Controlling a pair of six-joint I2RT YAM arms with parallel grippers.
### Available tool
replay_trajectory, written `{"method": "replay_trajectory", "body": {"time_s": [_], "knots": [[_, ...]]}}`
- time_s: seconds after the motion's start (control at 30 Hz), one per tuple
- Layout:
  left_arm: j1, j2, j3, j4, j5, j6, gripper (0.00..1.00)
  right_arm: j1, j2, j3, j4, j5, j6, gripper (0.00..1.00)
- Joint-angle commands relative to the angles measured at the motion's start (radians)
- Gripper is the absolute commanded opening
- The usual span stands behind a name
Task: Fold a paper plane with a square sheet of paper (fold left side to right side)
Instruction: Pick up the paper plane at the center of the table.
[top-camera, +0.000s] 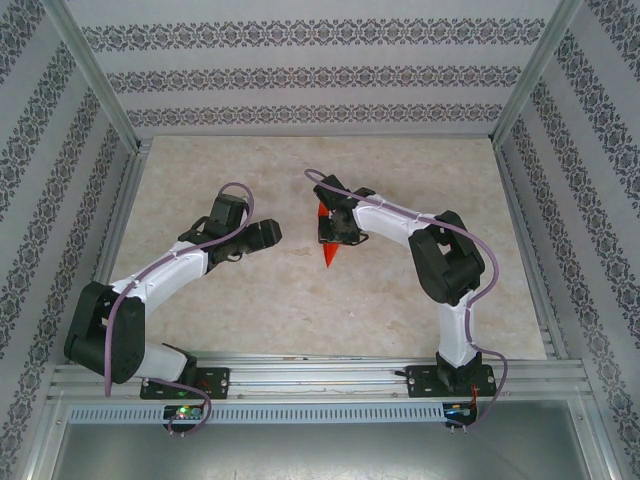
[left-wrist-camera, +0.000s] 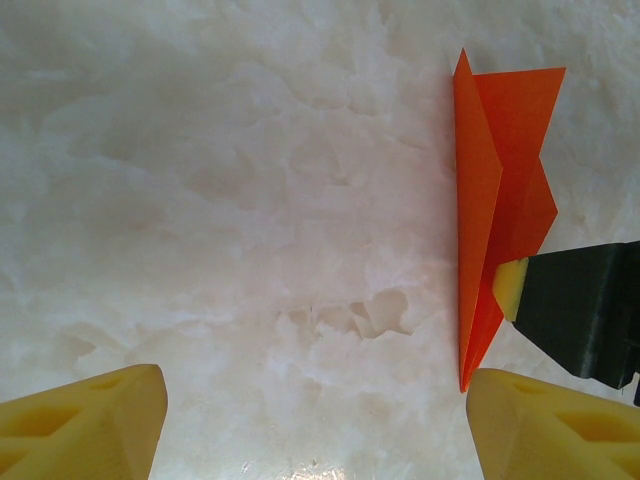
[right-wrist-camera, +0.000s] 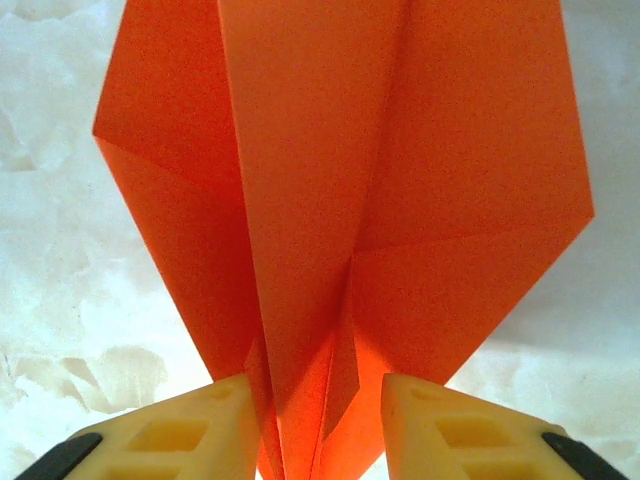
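Note:
The square sheet of paper stands folded as a bright orange paper plane (top-camera: 328, 252), its nose pointing toward the arms. In the right wrist view the paper plane (right-wrist-camera: 340, 190) spreads its wings, and its raised centre fold runs down between my yellow fingers (right-wrist-camera: 190, 430). My right gripper (right-wrist-camera: 315, 405) stands narrowly open around that fold; the left finger touches the paper, the right one is a little apart from the fold. My left gripper (left-wrist-camera: 315, 400) is wide open over bare table, to the left of the paper plane (left-wrist-camera: 495, 190), holding nothing. One yellow pad of the right gripper (left-wrist-camera: 510, 288) rests against the plane's side.
The marble-patterned table (top-camera: 250, 310) is walled by patterned panels on three sides. A metal rail (top-camera: 320, 375) with both arm bases runs along the near edge. The left arm (top-camera: 170, 275) reaches in from the near left, stopping short of the plane.

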Motion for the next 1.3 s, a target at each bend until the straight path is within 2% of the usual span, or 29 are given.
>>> {"method": "replay_trajectory", "body": {"time_s": [0.0,0.37,0.63,1.27], "knots": [[0.019,0.011,0.027,-0.014,0.009,0.028,0.79,-0.012,0.023,0.025,-0.009,0.011,0.002,0.33],[0.022,0.013,0.026,-0.015,0.011,0.029,0.79,-0.013,0.061,0.056,-0.019,0.013,0.003,0.24],[0.026,0.016,0.026,-0.013,0.014,0.027,0.79,-0.013,0.084,0.067,-0.023,0.013,0.006,0.21],[0.028,0.018,0.033,-0.018,0.017,0.027,0.79,-0.011,0.067,0.076,-0.064,0.042,0.006,0.22]]}}
